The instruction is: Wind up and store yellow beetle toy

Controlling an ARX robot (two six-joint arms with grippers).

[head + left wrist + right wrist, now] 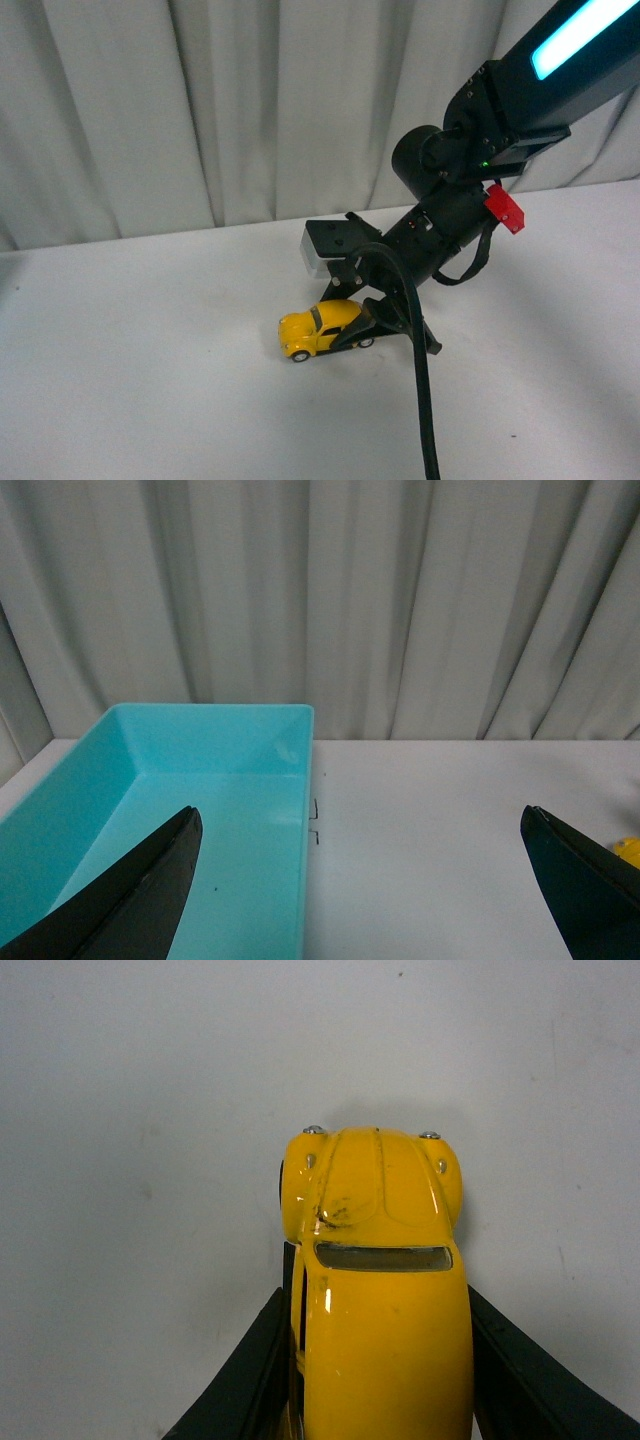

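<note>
The yellow beetle toy (318, 330) rests with its wheels on the white table (150, 380), nose pointing left in the front view. My right gripper (362, 330) is shut on its rear half, one black finger on each side. In the right wrist view the glossy beetle toy (380, 1260) fills the lower middle, squeezed between the two dark fingers (250, 1370). My left gripper (360, 880) hangs open with nothing between its fingertips (150, 880). A sliver of the yellow beetle toy (630, 852) peeks in at the edge of the left wrist view.
A turquoise plastic bin (200, 780) stands on the table beside my left gripper, its inside bare. Grey curtains (200, 110) close off the back. The right arm's black cable (425, 400) trails toward the front edge.
</note>
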